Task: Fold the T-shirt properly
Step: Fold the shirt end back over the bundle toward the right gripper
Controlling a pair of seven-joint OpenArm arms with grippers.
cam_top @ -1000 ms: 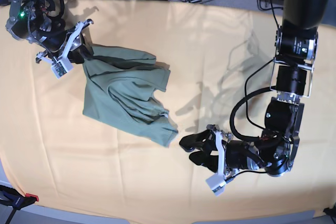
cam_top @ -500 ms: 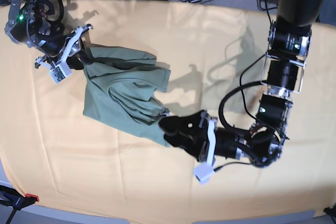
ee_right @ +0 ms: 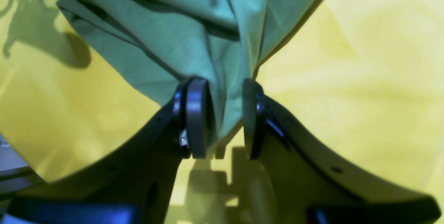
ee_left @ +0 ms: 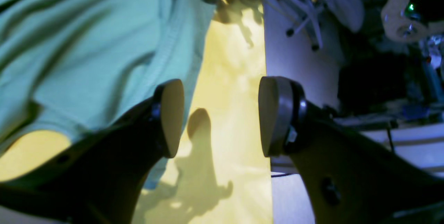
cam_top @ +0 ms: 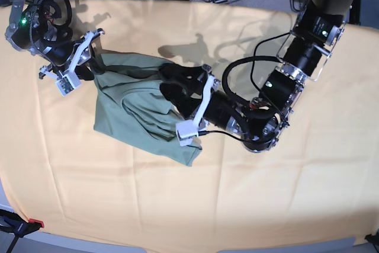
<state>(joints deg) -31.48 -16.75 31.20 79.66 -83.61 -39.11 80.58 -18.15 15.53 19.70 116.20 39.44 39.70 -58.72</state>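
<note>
The T-shirt (cam_top: 139,108) lies crumpled on the yellow cloth (cam_top: 249,199), left of centre in the base view, one corner drawn up toward the upper left.

That corner is between the right gripper's fingers. In the right wrist view the gripper (ee_right: 222,118) has a bunch of green fabric running down between its two pads (ee_right: 197,118), which stand part open around it; the shirt (ee_right: 180,26) fans out above them over the cloth (ee_right: 364,78). This arm sits in much the same spot at the upper left as it did a second ago, with its fingers still part open.

The big change is the left arm. A second ago its gripper was above bare cloth at the lower middle of the base view, clear of the shirt. Half a second ago it had reached the shirt's lower right corner. Now the left gripper (cam_top: 172,84) is over the shirt's upper right edge, near the middle of the frame, and the arm's elbow has swung up and left with it.

In the left wrist view this gripper (ee_left: 222,116) is spread wide with nothing between the fingers (ee_left: 171,116); the shirt's hem (ee_left: 173,43) lies just left of the near finger, yellow cloth (ee_left: 232,61) showing in the gap.
</note>
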